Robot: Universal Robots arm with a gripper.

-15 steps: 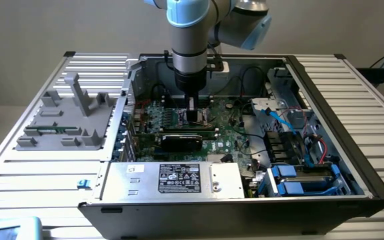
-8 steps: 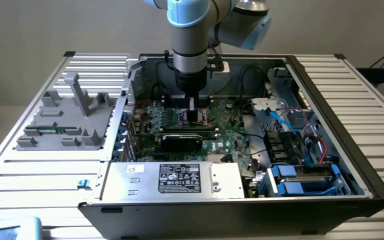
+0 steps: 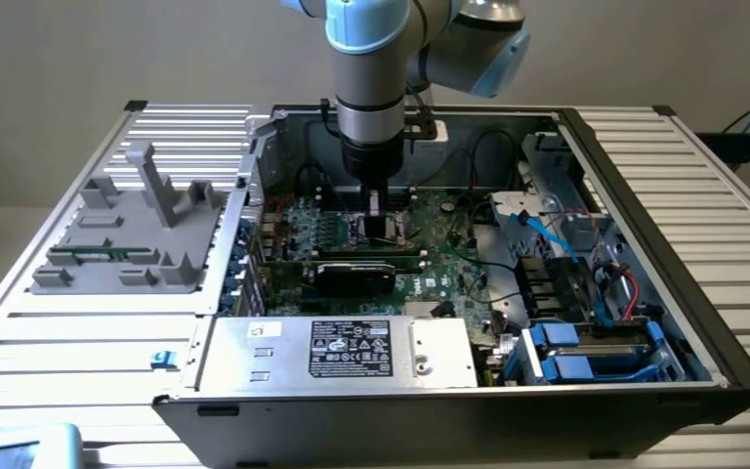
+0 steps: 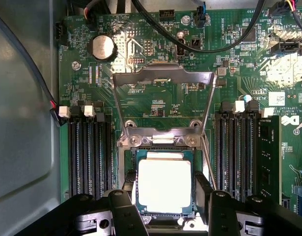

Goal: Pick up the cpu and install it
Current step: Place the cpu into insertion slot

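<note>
Gripper (image 3: 377, 223) fingers (image 4: 204, 191) press against two opposite edges of the cpu (image 4: 165, 186), apparently clamped on it. The chip sits squarely over the socket (image 4: 160, 140), low in its opening; whether it is fully seated I cannot tell. Pickup and carry look done, while release and closing the raised metal frame (image 4: 163, 73) remain. Counted: one cpu, one socket, one frame, two banks of memory slots (image 4: 89, 157), one coin battery (image 4: 101, 47).

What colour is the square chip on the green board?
The cpu is silvery-white on top with a thin green rim; the wrist view shows it best.
</note>
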